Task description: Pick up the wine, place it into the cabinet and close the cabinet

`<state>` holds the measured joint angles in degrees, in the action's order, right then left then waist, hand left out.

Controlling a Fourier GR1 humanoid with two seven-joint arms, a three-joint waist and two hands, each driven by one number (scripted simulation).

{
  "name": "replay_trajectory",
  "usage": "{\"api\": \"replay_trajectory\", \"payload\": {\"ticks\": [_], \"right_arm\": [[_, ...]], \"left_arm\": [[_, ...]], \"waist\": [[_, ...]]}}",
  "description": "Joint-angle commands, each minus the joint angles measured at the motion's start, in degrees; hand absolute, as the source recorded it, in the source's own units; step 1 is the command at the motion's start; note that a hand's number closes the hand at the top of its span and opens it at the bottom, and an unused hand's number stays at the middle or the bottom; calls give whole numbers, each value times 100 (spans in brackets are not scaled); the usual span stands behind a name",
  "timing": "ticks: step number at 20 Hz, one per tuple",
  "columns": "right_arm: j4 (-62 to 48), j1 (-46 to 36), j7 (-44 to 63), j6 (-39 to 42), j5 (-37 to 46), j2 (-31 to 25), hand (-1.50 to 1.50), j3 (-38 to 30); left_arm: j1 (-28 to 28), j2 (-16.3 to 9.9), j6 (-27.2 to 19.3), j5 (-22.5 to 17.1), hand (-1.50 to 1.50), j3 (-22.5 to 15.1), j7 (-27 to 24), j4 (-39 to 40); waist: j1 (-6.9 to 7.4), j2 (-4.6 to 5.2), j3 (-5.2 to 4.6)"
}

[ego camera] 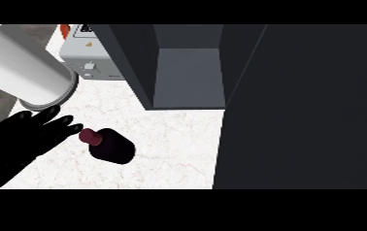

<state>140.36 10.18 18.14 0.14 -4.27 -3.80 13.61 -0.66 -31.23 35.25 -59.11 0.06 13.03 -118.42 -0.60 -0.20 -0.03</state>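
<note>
While my left robot hand [32, 135] rests open beside the wine bottle [109, 146], nothing is gripped. Next I should curl round it, then lift toward the open cabinet [188, 74].

The wine [111, 146] stands on the white marbled counter [172, 147], seen from above — dark body, maroon cap toward the left. The left hand [36, 133] reaches in from the near left, fingers straight, tips just beside the cap. Farther off, the dark cabinet [190, 74] stands open, its door [294, 108] filling the right side — a grey appliance [90, 60] and a white cylinder [32, 70] sit far left
</note>
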Motion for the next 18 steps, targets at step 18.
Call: {"api": "replay_trajectory", "payload": {"ticks": [18], "right_arm": [[1072, -647, 1757, -1243, 1561, 62, -150, 1711]], "left_arm": [[-154, -702, -159, -1388, -150, 921, 1155, 109]], "waist": [[6, -8, -4]]}}
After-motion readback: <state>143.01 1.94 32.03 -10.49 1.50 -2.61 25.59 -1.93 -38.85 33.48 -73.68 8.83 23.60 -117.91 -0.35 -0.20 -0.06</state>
